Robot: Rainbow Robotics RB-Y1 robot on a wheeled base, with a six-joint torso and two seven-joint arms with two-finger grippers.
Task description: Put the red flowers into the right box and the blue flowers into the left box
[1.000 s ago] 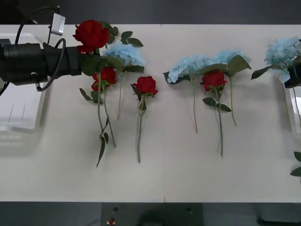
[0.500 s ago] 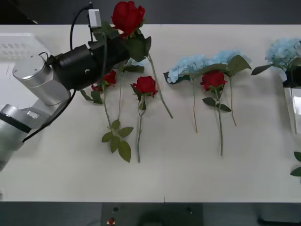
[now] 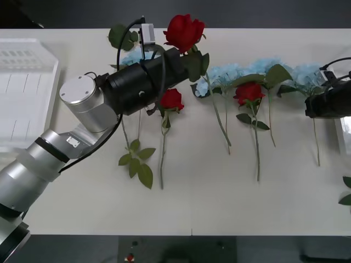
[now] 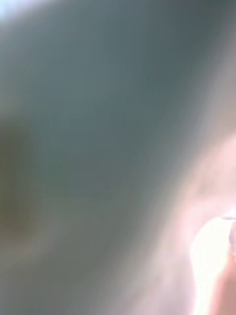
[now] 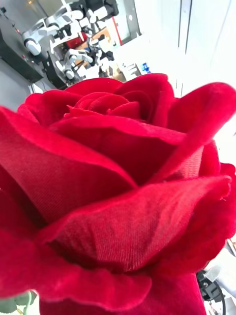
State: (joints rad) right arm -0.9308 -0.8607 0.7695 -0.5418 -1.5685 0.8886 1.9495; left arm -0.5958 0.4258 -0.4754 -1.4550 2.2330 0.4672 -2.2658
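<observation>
Since the earlier frames, the left arm has been swung rightward across the table, and the deep red fabric rose (image 3: 184, 31) is now carried above the far edge near the middle, its thin green stem trailing down to the tabletop. The left gripper (image 3: 185, 59) is closed on that stem just below the bloom, among dark green leaves; in the left wrist view the velvety, layered petals (image 5: 118, 197) are seen very close. The right gripper (image 3: 307, 105) has been brought inward from the right edge and is seen beside a fluffy pale blue hydrangea cluster (image 3: 305, 74); its fingers are closed. Two more red roses (image 3: 171, 99) (image 3: 249, 92) lie flat on the smooth white table (image 3: 219, 203), with another pale blue cluster (image 3: 225, 74) between them. The ribbed, translucent white plastic tray (image 3: 24, 93) lies at the left edge, well apart from the held rose. Bare tabletop lies along the near edge.
</observation>
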